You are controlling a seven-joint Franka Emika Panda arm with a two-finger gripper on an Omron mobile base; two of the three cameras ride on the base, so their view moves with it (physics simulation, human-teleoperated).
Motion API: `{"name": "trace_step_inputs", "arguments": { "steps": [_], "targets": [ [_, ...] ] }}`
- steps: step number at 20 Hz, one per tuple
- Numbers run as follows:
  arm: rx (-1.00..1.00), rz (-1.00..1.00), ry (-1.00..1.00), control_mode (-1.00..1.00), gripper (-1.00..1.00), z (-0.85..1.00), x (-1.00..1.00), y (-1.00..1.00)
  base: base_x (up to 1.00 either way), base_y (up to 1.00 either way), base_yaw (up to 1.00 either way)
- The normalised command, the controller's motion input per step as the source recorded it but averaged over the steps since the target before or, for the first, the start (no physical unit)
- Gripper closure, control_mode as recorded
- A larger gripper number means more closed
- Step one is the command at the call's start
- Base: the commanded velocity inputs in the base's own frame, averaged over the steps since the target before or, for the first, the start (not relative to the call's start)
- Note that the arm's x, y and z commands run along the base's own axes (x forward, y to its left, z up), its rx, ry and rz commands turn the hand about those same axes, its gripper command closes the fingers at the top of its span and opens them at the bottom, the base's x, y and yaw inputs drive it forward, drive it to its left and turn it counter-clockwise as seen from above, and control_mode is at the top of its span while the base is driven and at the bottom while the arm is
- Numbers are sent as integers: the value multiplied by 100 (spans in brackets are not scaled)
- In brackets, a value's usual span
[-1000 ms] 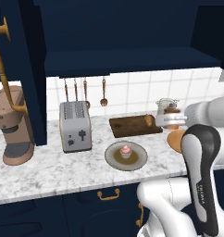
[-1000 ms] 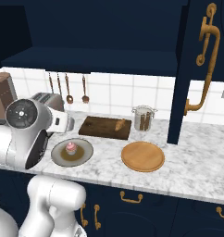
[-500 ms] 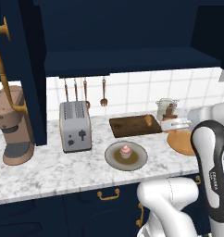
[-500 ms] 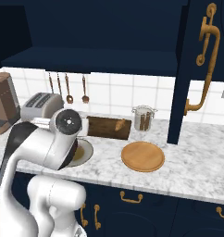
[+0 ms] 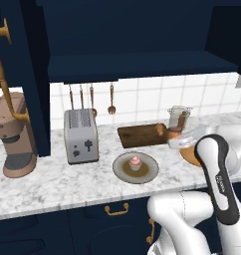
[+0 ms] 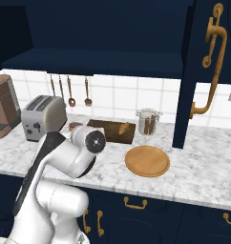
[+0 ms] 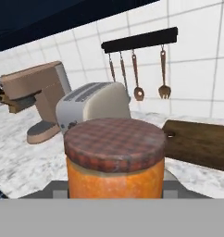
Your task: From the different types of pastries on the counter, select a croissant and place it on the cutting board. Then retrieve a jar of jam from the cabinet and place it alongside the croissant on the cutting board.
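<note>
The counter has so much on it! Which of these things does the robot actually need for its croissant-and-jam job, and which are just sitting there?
Needed:
croissant, lying on the cutting board
jam jar, held in the gripper
cabinet

Just sitting there:
cupcake on its plate
toaster
coffee machine
glass jar
round wooden plate
hanging utensils

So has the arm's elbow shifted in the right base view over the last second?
Yes. The elbow has swung rightward, from beside the toaster to the cutting board's front edge.
</note>
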Motion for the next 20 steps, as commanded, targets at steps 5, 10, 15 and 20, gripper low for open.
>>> {"name": "trace_step_inputs", "arguments": {
  "steps": [5,10,15,20],
  "targets": [
    [0,0,-14,-100,100,-57,84,1,0,0,0],
    [0,0,-5,-100,100,-23,92,0,0,0,0],
    [0,0,0,-100,100,-3,10,0,0,0,0],
    [0,0,0,-100,100,-11,53,0,0,0,0]
  ]
}}
